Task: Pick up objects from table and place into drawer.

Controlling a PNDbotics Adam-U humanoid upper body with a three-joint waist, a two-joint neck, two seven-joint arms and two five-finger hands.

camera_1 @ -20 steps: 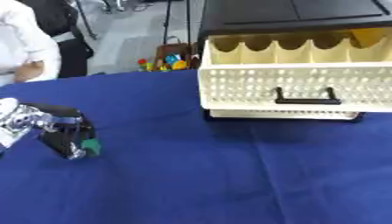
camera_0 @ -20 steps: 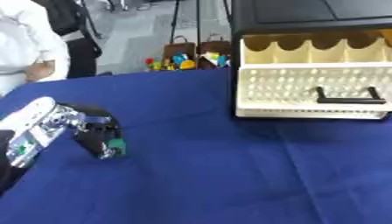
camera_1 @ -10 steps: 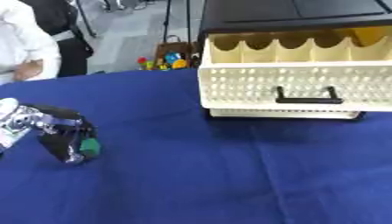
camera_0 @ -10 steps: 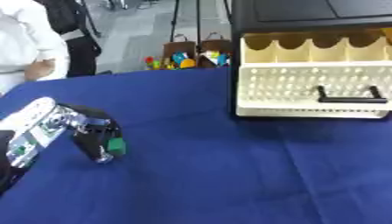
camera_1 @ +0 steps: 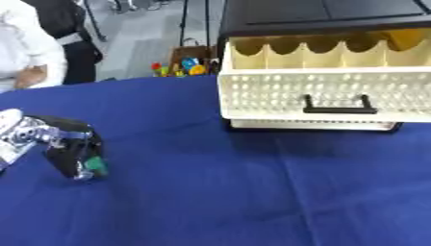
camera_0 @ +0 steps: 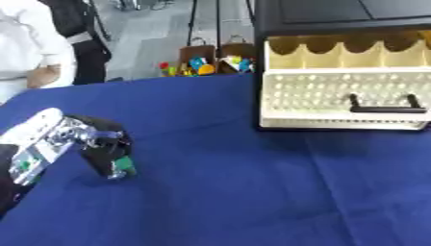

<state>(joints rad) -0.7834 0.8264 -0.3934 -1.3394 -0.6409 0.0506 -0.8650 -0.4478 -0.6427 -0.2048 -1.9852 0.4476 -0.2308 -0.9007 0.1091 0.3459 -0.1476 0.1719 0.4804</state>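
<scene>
The left robot hand [camera_0: 99, 150] curls its fingers around a small green thing [camera_0: 124, 166], low on the blue bench [camera_0: 252, 192]. The drawer [camera_0: 341, 98] sits open, far off.

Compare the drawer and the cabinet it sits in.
The drawer is cream with rows of small holes in its front; the cabinet is black and solid. The drawer is pulled out toward the robot, its scalloped dividers showing; the cabinet stands behind and above it. Only the drawer has a handle, which is black like the cabinet.
</scene>
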